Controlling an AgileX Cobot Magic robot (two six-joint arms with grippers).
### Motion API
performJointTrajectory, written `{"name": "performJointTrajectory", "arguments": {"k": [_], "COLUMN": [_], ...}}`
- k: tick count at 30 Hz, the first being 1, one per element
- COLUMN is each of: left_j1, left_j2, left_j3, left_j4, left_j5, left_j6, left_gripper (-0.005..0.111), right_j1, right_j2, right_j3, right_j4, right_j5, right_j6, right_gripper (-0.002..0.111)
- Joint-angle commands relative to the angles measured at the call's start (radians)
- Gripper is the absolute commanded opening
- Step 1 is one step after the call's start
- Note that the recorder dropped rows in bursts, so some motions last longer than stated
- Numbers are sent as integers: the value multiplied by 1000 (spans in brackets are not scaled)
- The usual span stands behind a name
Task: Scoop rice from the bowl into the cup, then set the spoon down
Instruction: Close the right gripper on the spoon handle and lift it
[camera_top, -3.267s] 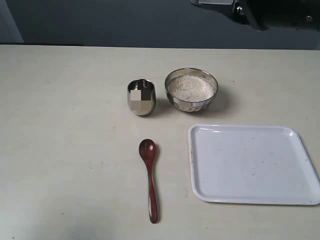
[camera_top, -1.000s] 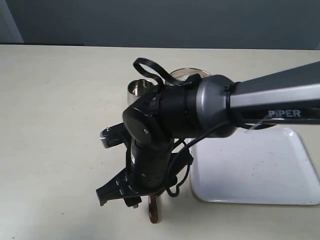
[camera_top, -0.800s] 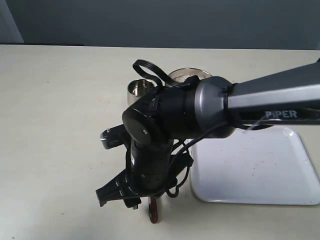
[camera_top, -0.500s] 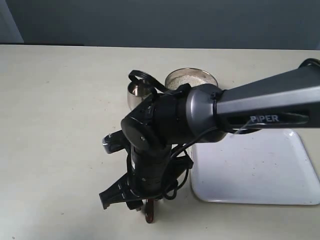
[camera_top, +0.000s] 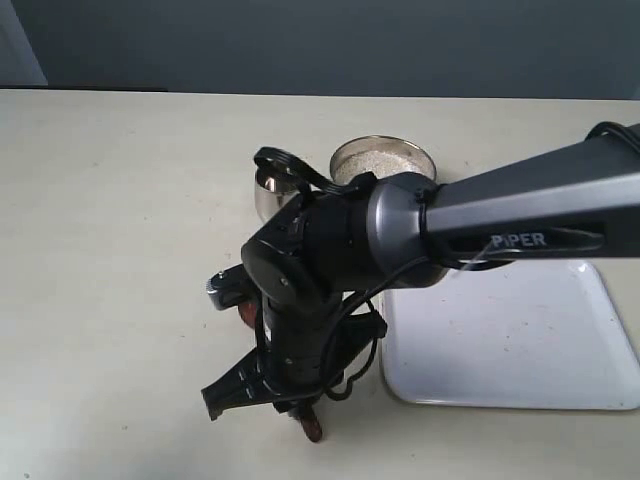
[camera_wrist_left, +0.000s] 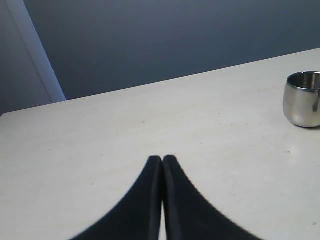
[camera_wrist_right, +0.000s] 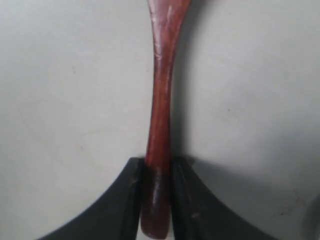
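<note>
The right claw (camera_wrist_right: 157, 167) grasps the handle end of the spoon (camera_wrist_right: 161, 90), whose scoop, hidden a moment earlier, now peeks out left of the arm in front of the cup (camera_wrist_left: 301, 100), while the left claw (camera_wrist_left: 162, 161) is clenched on nothing.

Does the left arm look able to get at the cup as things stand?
Probably yes: only bare table lies between the left gripper and the cup, though the right arm hangs close by the cup.
</note>
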Motion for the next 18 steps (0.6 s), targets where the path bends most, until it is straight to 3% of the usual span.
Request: {"name": "performJointTrajectory", "arguments": {"k": [1, 18], "left_j1": [-3, -3], "left_j2": [-4, -4], "left_j3": [-5, -5], "left_j4": [1, 1], "left_j5": [2, 2], "left_j6": [-4, -4], "left_gripper": [0, 0], "right_j1": [1, 6], "right_j2": [-1, -65], "right_j3": [-3, -3], "right_j4": [-11, -222], "right_j5": [5, 128], "right_j6": [-31, -89], "right_gripper": [-1, -1]}}
